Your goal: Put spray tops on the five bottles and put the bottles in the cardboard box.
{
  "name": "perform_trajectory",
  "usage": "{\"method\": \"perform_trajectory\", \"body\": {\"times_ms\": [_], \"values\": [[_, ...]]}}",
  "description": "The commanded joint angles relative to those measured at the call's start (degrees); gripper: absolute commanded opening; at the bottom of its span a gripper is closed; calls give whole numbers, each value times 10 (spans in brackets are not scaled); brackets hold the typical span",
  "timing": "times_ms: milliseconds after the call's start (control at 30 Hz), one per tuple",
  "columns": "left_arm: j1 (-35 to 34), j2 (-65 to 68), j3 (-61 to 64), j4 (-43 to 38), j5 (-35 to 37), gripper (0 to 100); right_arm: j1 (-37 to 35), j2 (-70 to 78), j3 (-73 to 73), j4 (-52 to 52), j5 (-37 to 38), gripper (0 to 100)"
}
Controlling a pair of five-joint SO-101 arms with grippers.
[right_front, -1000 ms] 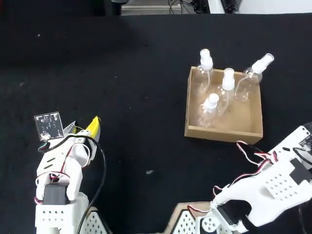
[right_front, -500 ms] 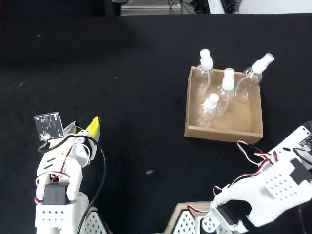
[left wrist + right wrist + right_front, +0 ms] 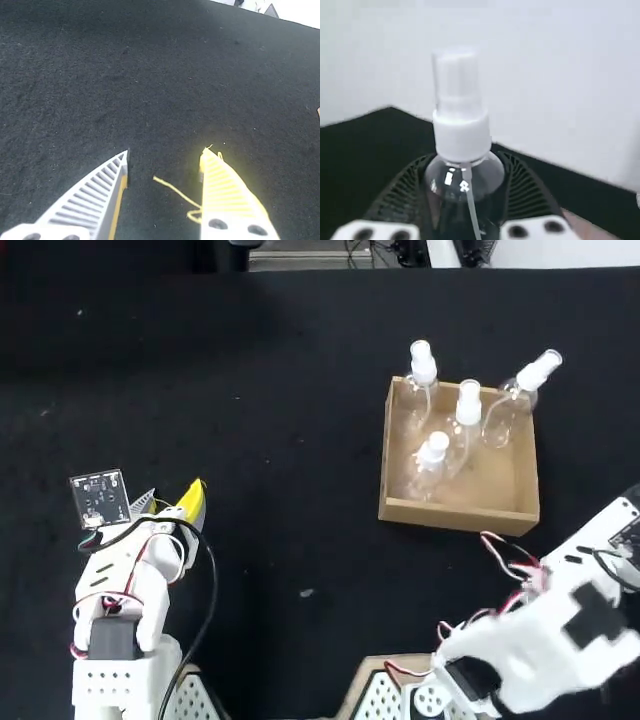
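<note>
Our right end effector (image 3: 465, 172) is pinching the fifth bottle (image 3: 462, 187) around its rounded shoulder. Its ribbed black jaws press in on either side, and the white spray top (image 3: 459, 117) stands upright just above them. We judge the bottle light and probably empty. Its clear plastic wall looks smooth, slippery and apt to dent under a hard squeeze, so the hold belongs on the body below the shoulder, not on the cap, which might twist or pull off. A thin dip tube (image 3: 471, 212) runs down inside. The left end effector (image 3: 164, 152) hangs spread over the matte black desk (image 3: 250, 390) with nothing between its jaws. Well off to its right sits the shallow, stiff cardboard box (image 3: 458, 512), with four other bottles (image 3: 432, 468) standing or leaning inside.
</note>
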Motion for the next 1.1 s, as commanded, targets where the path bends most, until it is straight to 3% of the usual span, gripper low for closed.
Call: {"method": "perform_trajectory", "body": {"times_ms": [0,333,567,867,1067], "values": [[2,-7,-7,-17,1,213,-33,-160,36,55,3,18],[1,-7,-7,-17,1,213,-51,-523,54,469,-3,15],[1,-7,-7,-17,1,213,-139,-695,58,710,-3,15],[1,-7,-7,-17,1,213,-224,-766,76,813,-3,15],[1,-7,-7,-17,1,213,-231,-771,194,687,-20,14]]}}
